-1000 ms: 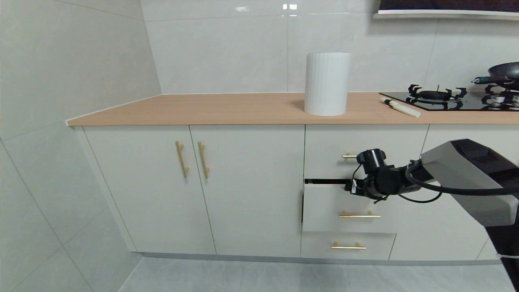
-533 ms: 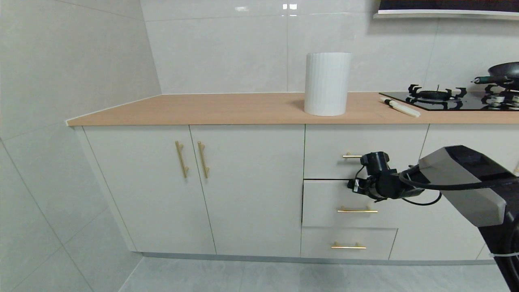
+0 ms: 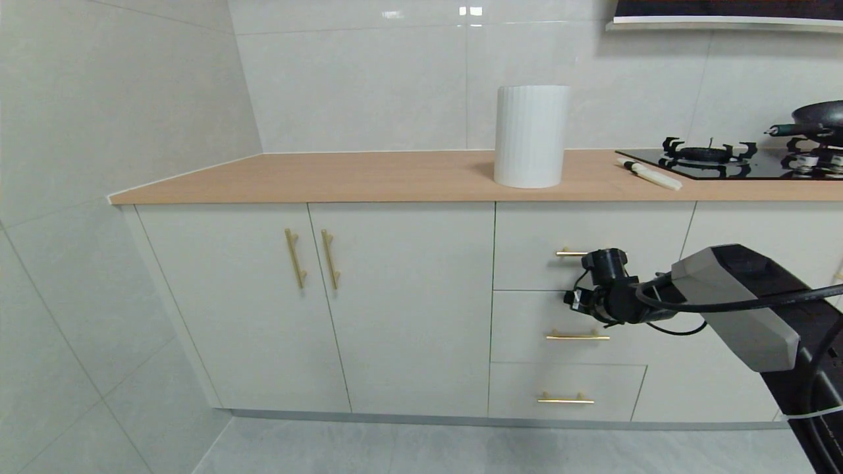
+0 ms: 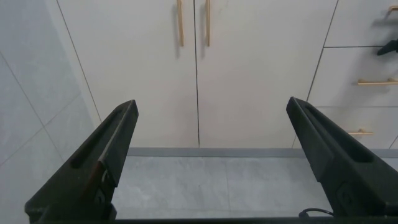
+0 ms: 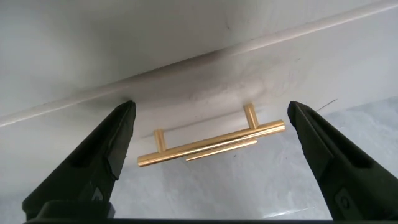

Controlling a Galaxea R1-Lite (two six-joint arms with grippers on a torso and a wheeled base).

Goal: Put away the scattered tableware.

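- Closing is what has just happened: the middle drawer [image 3: 527, 322], which stood pulled out a second ago with a dark gap along its top, has slid back and now sits flush with the drawers above and below it.
- The right gripper [image 3: 570, 300] went in with it and is now at the drawer's upper front, at 12 o'clock from the brass handle [image 3: 577, 336].
- In the right wrist view, the right gripper [image 5: 208, 118] has its fingers apart and holding nothing, with the handle [image 5: 211, 144] just ahead of them.
- The left gripper [image 4: 211, 106] also has its fingers apart and empty, and faces the cupboard doors [image 4: 196, 68] and the floor.
- A pale utensil [image 3: 649, 174] lies on the worktop [image 3: 369, 178] against the edge of the gas hob [image 3: 708, 164], at about 1 o'clock from the right gripper. The white ribbed canister [image 3: 531, 135] stands at 12 o'clock.
- With the drawer shut, that storage step looks finished. Whether the utensil counts as scattered tableware left to stow I cannot tell for sure, but it seems the likely remainder.
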